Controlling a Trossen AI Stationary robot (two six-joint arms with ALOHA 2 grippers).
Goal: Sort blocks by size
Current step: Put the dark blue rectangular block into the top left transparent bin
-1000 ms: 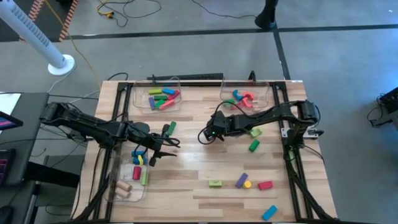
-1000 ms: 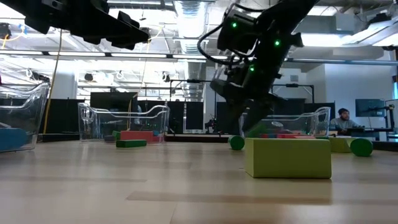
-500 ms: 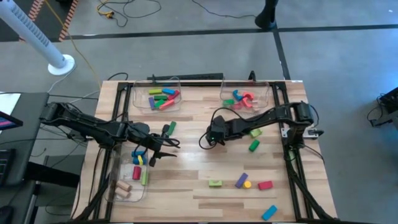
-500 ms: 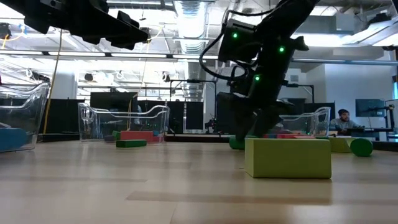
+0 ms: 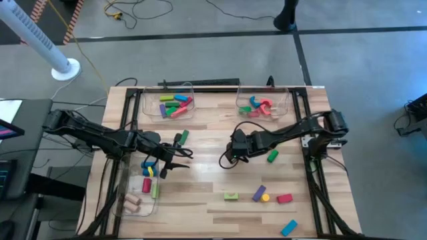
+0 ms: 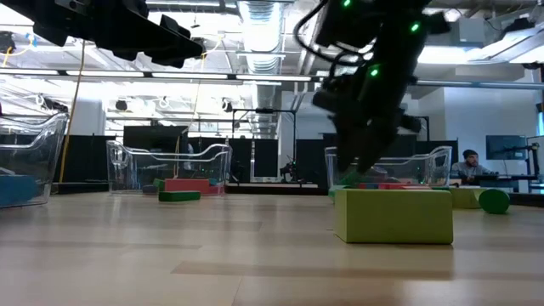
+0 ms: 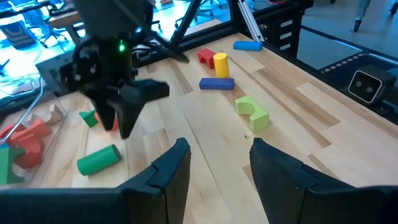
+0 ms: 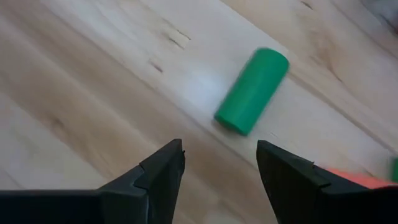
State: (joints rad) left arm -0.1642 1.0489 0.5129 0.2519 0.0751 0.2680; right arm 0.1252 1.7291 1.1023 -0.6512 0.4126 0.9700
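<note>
Right wrist view: green cylinder (image 8: 252, 91) just beyond the right end effector (image 8: 221, 167).

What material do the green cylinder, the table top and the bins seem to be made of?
Green cylinder: probably painted wood; even, slightly glossy colour, no grain showing.
Table top: light wood planks; visible grain and seams, smooth finish.
Bins: clear plastic, likely rigid; the room shows through their walls, and the rims catch light.

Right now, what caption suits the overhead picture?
Two arms sorting blocks: right end effector open near a green cylinder, left end effector beside a bin.
</note>
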